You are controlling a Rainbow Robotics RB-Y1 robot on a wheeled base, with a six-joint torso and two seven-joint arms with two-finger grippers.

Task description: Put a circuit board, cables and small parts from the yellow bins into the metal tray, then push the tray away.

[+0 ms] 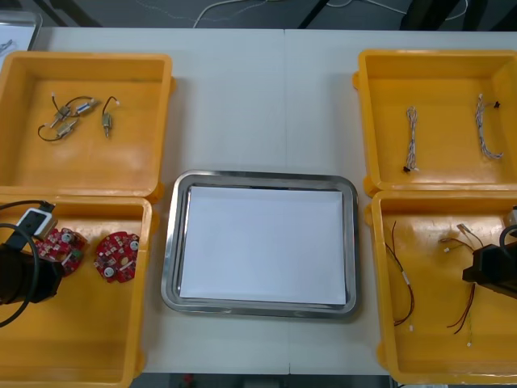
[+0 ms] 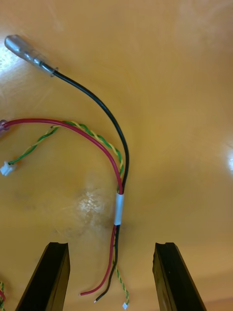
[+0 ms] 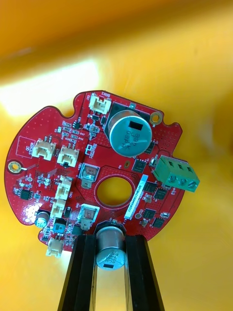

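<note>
The left gripper (image 3: pixel 110 239), left of the shiny metal tray (image 1: pixel 171 242), clamps a round red circuit board (image 3: pixel 46 124). Right of that tray, the right gripper (image 2: pixel 110 245) gapes wide over a red, black and yellow cable (image 2: pixel 119 206).

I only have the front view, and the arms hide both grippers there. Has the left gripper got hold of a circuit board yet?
Observer: Yes. The left gripper is shut on a silver cylindrical part at the edge of a round red circuit board.
Operator: And the right one, over the near right bin?
Observer: The right gripper is open. Its fingers stand either side of a cable bundle, whose loose ends lie between them.
Operator: Which cable is that?
Observer: Red, black and twisted yellow-green wires, joined by a white band.
</note>
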